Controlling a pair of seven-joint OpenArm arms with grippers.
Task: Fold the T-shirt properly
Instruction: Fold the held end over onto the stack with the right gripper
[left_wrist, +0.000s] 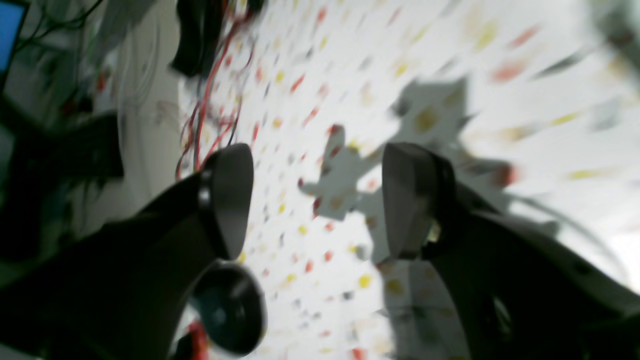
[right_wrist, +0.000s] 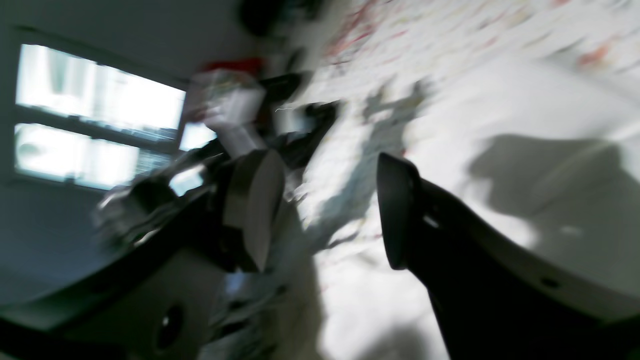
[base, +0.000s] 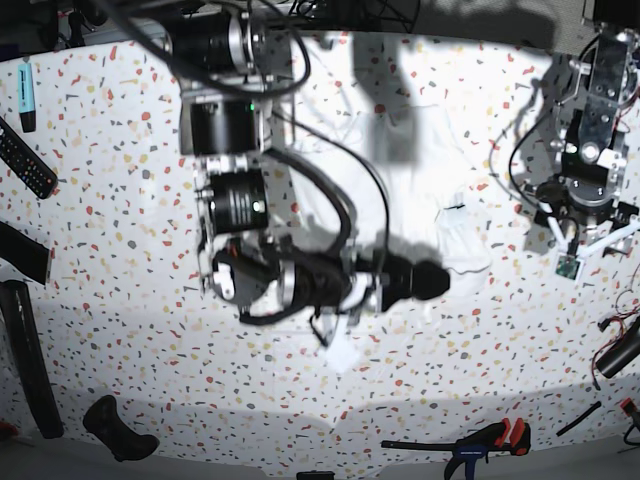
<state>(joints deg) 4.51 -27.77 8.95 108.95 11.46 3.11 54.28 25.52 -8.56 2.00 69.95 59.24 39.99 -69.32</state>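
Observation:
The white T-shirt (base: 420, 130) lies crumpled on the speckled tabletop (base: 120, 230), from the back middle down to the middle of the table. My right gripper (base: 435, 282) hangs over the shirt's lower right part at the end of the long black arm. The blurred right wrist view shows this gripper (right_wrist: 325, 210) open, nothing between its fingers, with white T-shirt fabric (right_wrist: 525, 95) beyond it. My left gripper (base: 580, 255) is at the far right, off the shirt. Seen from the left wrist, that gripper (left_wrist: 320, 200) is open over bare tabletop (left_wrist: 380, 45).
A remote (base: 25, 160), a blue marker (base: 27, 95) and long black items (base: 30, 370) lie along the left edge. A clamp with red handles (base: 480, 440) sits at the front right. Red cables (left_wrist: 210, 100) run along the table edge beside the left gripper.

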